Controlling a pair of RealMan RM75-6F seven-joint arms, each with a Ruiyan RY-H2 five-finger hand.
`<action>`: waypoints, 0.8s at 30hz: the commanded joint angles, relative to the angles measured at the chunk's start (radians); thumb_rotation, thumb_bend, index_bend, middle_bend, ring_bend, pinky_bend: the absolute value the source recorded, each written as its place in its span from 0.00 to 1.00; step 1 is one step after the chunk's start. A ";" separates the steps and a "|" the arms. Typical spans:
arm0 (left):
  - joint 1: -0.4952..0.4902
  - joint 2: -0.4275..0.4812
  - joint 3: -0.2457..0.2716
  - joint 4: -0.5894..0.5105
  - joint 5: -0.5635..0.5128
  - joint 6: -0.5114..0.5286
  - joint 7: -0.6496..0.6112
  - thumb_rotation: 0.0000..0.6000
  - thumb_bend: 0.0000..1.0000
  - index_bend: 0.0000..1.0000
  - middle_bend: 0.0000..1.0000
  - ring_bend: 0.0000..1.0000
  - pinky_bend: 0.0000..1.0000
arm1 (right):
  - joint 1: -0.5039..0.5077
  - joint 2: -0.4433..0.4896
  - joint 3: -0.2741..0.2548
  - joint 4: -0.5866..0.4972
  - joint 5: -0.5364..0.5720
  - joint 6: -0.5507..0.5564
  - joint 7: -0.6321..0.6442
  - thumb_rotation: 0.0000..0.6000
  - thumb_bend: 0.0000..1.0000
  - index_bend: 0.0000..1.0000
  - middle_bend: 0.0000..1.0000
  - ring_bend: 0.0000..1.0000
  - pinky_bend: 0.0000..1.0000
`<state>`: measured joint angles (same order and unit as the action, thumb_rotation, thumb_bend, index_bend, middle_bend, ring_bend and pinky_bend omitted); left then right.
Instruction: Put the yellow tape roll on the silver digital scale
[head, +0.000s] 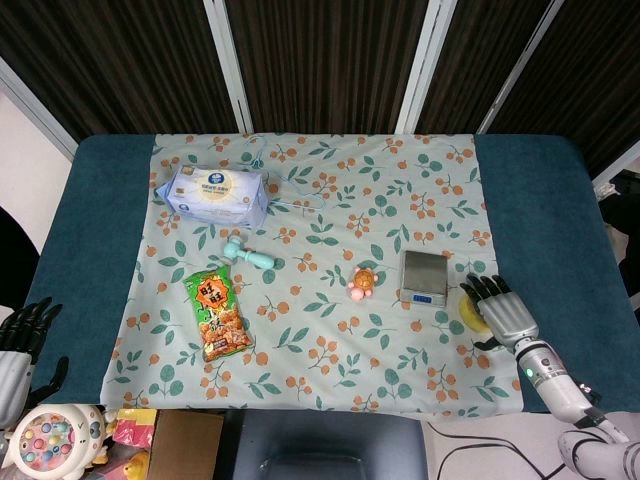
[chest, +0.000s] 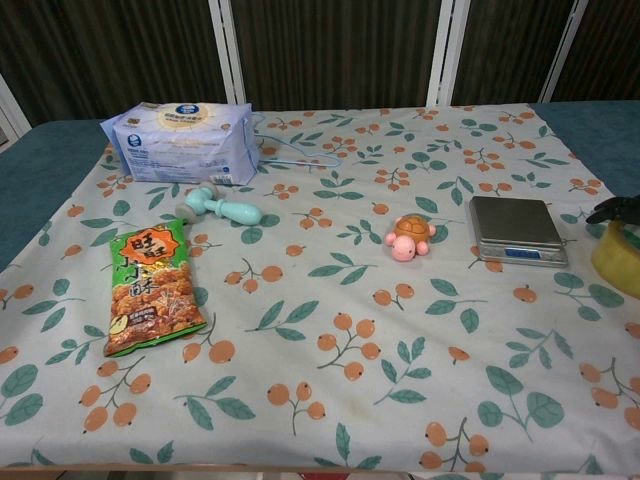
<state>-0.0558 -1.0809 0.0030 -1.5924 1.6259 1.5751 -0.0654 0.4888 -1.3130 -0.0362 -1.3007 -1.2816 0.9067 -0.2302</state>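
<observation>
Reaching: the step in hand looks like the approach to the grasp; nothing is lifted yet.
Left hand (head: 18, 335): idle off the table's near-left edge, fingers spread, holding nothing.
Wet wipes pack (head: 216, 193): lies at the far left of the floral cloth (head: 320, 370), with a mint-green handled tool (head: 250, 256) and an orange snack bag (head: 218, 314) nearer, all well apart from the work.
Pink turtle toy (head: 362, 284): sits just left of the scale, close enough to be nudged if the carry swings wide.
Silver digital scale (head: 426, 277): platform bare, display edge facing the near side.
Yellow tape roll (head: 469, 311): lies flat on the cloth just right of the scale, partly hidden under the hand.
Right hand (head: 503, 310): hovers over the roll, fingers apart and pointing away from the robot; whether it touches the roll I cannot tell.
Next move: I'd say it must close the fingers around the roll, lift, and carry it a short way left onto the platform.
</observation>
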 joint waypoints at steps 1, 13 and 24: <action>0.000 0.001 -0.001 0.000 -0.001 0.001 -0.003 1.00 0.46 0.00 0.00 0.04 0.10 | -0.008 -0.020 0.000 0.031 -0.002 -0.006 0.014 1.00 0.07 0.00 0.00 0.00 0.00; -0.001 0.000 0.000 0.000 -0.002 -0.002 -0.002 1.00 0.46 0.00 0.00 0.04 0.10 | -0.010 -0.073 0.036 0.093 0.029 0.000 -0.031 1.00 0.30 0.76 0.55 0.62 0.82; -0.002 0.001 0.001 -0.001 0.000 -0.005 -0.002 1.00 0.46 0.00 0.00 0.04 0.10 | -0.024 0.067 0.127 -0.086 0.011 0.134 0.022 1.00 0.32 0.81 0.58 0.65 0.86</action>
<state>-0.0575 -1.0801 0.0039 -1.5934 1.6251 1.5704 -0.0680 0.4650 -1.2875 0.0598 -1.3339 -1.2629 1.0039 -0.2222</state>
